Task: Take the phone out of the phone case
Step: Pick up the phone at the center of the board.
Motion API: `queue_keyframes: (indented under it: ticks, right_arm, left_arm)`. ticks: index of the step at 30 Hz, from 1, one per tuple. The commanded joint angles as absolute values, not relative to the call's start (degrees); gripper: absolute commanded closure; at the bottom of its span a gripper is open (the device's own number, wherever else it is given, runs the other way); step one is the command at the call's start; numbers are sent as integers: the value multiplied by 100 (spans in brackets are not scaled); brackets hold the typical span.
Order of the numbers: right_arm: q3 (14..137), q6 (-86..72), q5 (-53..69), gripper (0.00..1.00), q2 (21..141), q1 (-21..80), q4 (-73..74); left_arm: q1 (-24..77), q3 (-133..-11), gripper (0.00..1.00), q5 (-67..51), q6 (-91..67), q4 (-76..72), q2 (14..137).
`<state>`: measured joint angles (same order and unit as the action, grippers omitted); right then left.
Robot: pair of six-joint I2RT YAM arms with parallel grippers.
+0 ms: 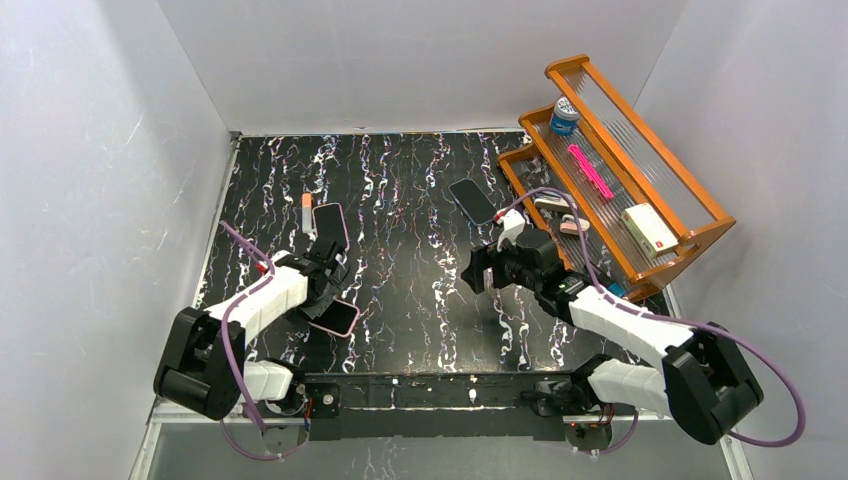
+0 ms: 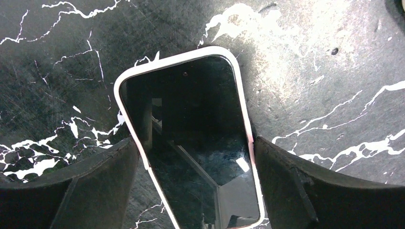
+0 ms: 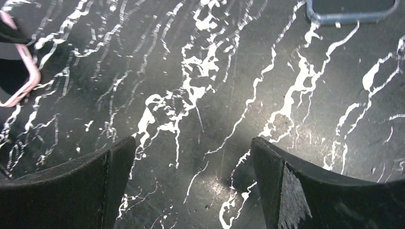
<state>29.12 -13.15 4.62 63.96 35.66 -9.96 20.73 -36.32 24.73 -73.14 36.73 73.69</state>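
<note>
The phone case is a pale, smooth, rounded-corner rim around the phone, a flat glossy black slab that mirrors my fingers. It lies flat on the table, a scuffed black surface with white marble veins. My left gripper stands wide across the case, with the phone between its matte black fingertips. Each tip touches one long edge of the rim. My right gripper, well right of the left gripper, has its jaws fully apart over bare table and holds nothing.
</note>
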Motion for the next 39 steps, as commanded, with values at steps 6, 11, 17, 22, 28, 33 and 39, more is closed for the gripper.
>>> queue_keyframes:
  ticks: [6,11,17,22,28,33,39]
  right_arm:
    - [3811,-2388,-543,1,6820,3586,-378]
    - [3670,-2324,25,1,6807,3589,-721]
    - [3667,-2272,1261,1,6996,3593,-922]
    - [3635,-2715,1657,1,7306,3751,-1398]
    - [3487,-3360,2059,1,7884,3941,-2327]
    - [3652,-3690,2387,2,8510,4097,-2764]
    - [3955,-3853,2438,9,9128,4426,-3079]
  left_arm:
    - [2048,-3497,34,2218,-6295,3174,7441]
    - [2101,-3499,46,1624,-5578,2397,7442]
    - [2536,-3634,64,920,-5013,1423,7745]
    - [2723,-3577,78,342,-5112,327,7922]
    - [2792,-3279,92,-426,-5194,-1128,7906]
    - [2851,-3011,96,-729,-5207,-1843,7756]
    - [2908,-2710,97,-1059,-5286,-2382,7664]
